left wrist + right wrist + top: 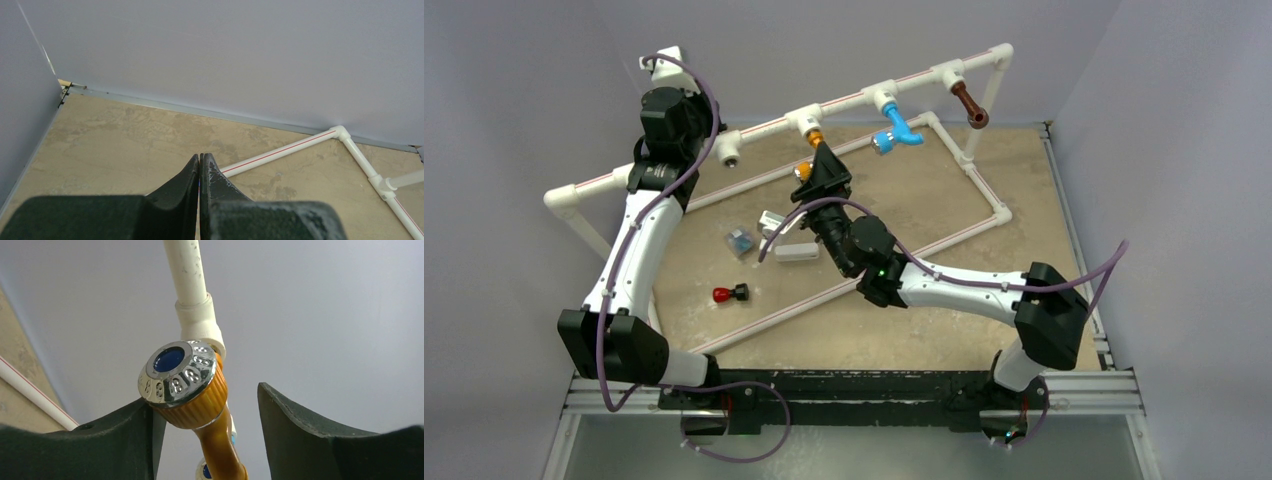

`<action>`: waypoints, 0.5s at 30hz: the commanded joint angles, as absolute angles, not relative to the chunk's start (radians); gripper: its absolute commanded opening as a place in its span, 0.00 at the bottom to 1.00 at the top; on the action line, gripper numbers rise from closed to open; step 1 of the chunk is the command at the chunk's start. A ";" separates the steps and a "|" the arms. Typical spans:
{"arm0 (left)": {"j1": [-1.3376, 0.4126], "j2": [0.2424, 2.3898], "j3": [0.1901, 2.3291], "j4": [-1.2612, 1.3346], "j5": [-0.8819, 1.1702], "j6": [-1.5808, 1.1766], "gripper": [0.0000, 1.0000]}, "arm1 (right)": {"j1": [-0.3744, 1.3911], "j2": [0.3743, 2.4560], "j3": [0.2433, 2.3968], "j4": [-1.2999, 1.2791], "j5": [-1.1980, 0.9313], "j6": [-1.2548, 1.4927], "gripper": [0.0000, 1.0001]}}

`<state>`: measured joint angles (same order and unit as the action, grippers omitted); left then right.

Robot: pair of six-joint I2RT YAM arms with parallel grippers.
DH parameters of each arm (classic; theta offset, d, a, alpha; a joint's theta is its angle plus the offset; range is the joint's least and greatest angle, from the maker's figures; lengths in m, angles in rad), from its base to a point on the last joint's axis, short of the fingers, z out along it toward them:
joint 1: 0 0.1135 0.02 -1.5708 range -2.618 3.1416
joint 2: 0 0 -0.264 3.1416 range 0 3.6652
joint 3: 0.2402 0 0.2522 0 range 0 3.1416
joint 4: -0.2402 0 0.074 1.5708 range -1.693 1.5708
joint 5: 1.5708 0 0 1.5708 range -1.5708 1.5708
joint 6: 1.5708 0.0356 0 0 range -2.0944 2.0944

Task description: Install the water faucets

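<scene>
Found orange-yellow faucet [192,400] seated at a white tee fitting [200,325] on the raised rail of the pipe frame [844,103]. Read its long axis as running from the tee down toward the table [924,220] and toward the arms, with a bend in the stem. Noted silver end cap with blue centre facing the right wrist camera, tilted up and left. Noted right claw [206,395] spread around that faucet: finger [125,440] on the left of the wrist view touching the ribbed orange collar, the other finger [310,435] apart from it with a clear gap, so no pinch. Noted left claw [200,156] pressed together on nothing, aimed at the far wall, well apart from the faucets. Logged light blue faucet [900,130] at the next tee to the right, body dropping then bending, silver end pointing left and toward the arms. Logged dark brown faucet [969,103] at the last tee near the rail's right corner, long axis slanting down and to the right. Saw another tee, silver threaded socket [729,152] showing, left of the orange one. Saw small loose parts on the table near the right arm's wrist, among them a red-and-black piece [729,294] and a white block [796,252].
</scene>
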<state>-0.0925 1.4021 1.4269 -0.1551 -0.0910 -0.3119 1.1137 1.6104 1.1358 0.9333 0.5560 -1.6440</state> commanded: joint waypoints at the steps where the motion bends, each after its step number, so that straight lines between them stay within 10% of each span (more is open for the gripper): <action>1: -0.106 1.445 1.374 -0.328 -0.060 -0.304 0.00 | 1.091 1.617 1.197 1.003 0.563 -1.619 0.60; 11: -0.104 1.448 1.375 -0.331 -0.059 -0.304 0.00 | 1.077 1.628 1.222 0.998 0.575 -1.495 0.00; 15: -0.102 1.448 1.374 -0.330 -0.059 -0.305 0.00 | 1.070 1.622 1.244 0.982 0.584 -1.307 0.00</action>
<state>-0.0895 1.4044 1.4277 -0.1501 -0.0895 -0.3115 1.0851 1.6341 1.1755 0.9386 0.5873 -1.5200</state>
